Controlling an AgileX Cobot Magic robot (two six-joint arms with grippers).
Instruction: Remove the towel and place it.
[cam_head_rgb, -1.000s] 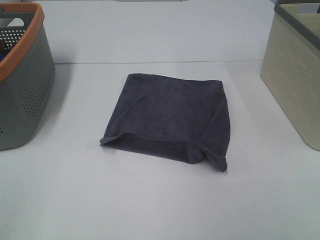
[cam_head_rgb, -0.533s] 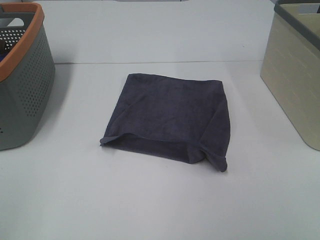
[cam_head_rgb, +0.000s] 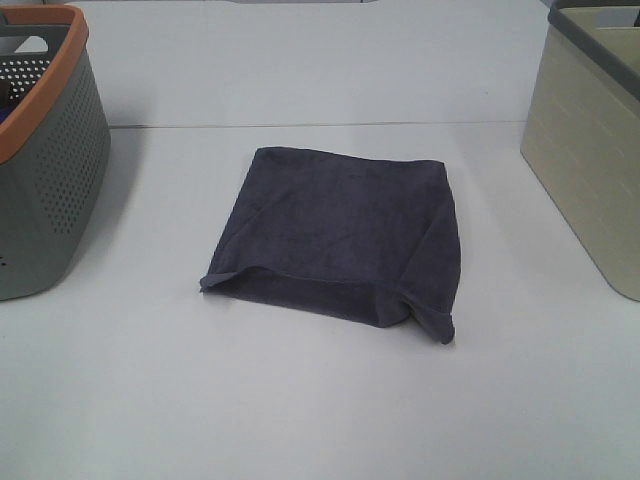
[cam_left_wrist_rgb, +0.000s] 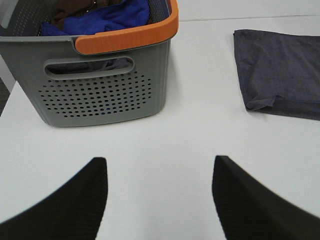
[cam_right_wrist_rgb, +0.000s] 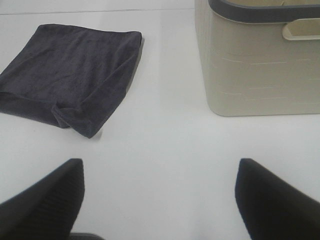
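Note:
A dark grey folded towel (cam_head_rgb: 340, 235) lies flat in the middle of the white table. It also shows in the left wrist view (cam_left_wrist_rgb: 280, 72) and in the right wrist view (cam_right_wrist_rgb: 70, 75). Neither gripper appears in the exterior high view. My left gripper (cam_left_wrist_rgb: 157, 200) is open and empty above bare table, near the grey basket (cam_left_wrist_rgb: 100, 85). My right gripper (cam_right_wrist_rgb: 160, 200) is open and empty above bare table, between the towel and the beige bin (cam_right_wrist_rgb: 260, 65).
A grey perforated basket with an orange rim (cam_head_rgb: 45, 150) stands at the left and holds blue and brown cloths (cam_left_wrist_rgb: 107, 17). A beige bin with a dark rim (cam_head_rgb: 590, 140) stands at the right. The table's far edge (cam_head_rgb: 320, 124) runs behind the towel.

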